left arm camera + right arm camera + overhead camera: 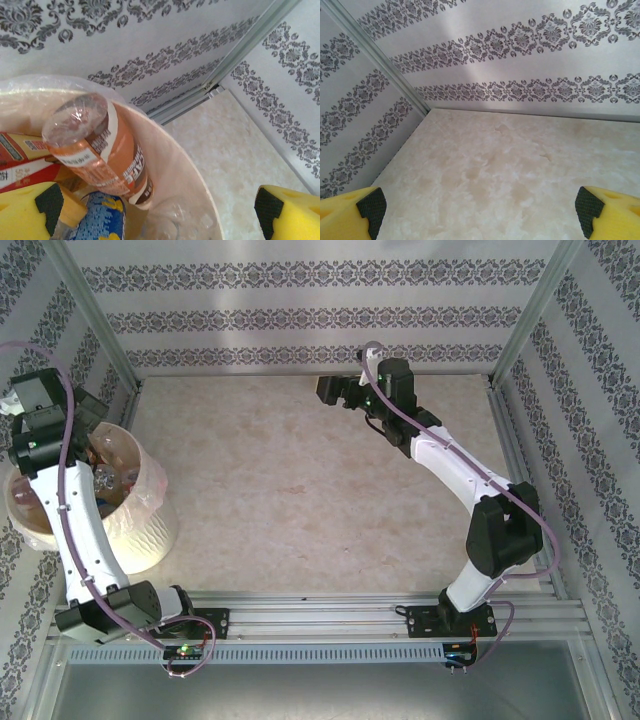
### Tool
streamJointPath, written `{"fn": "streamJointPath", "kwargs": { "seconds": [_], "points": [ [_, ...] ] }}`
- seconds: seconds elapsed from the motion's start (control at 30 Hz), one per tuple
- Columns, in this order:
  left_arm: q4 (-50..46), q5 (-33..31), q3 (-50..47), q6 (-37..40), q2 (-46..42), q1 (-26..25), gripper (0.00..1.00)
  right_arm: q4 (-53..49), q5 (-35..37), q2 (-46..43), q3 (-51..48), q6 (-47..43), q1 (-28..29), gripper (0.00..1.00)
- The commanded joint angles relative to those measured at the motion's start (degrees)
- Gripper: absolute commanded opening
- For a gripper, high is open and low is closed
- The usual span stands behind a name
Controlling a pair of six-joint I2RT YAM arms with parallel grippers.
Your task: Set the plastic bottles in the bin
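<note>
Plastic bottles (108, 480) lie piled inside the bin (150, 530), which stands at the left edge of the table (300, 490), just beyond the left arm's base. In the wrist view an orange-brown labelled bottle (100, 145) leans on the bin's inner wall, its clear round end toward the camera. A blue-labelled bottle (102, 220) sits under it, and a red-and-yellow label shows at left. The left gripper (159, 207) hangs over the bin mouth, jaws fully apart, nothing between them. The right gripper (479, 210) is out near the far wall over bare tabletop, jaws equally wide, holding nothing. Judgement: the drop looks complete, so the step is getting clear. Best done by lifting straight up before swinging, since the leaning bottle rides near the rim and close to one finger. The bottles are thin, clear plastic with glossy wrap labels, so light and springy, and a nudge would likely shift them. The bin is ribbed outside, cream, round and rigid-looking, with what seems a translucent liner (150, 485) over the rim, a likely snag. Fingers are yellow with black pads (50, 205). The table is matte marbled beige.
</note>
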Motion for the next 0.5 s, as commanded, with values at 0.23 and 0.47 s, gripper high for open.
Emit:
{"fn": "streamJointPath", "kwargs": {
  "seconds": [0.23,0.47],
  "points": [
    [6.18,7.71,3.08,1.06,8.28,6.25,1.0,-0.81,1.65,-0.1,2.02,-1.57,1.01,0.98],
    [4.04,6.19,-1.28,-2.9,8.55,6.41,1.0,-1.13,2.1,-0.49,1.58,-2.04,1.15,0.98]
  ]
}}
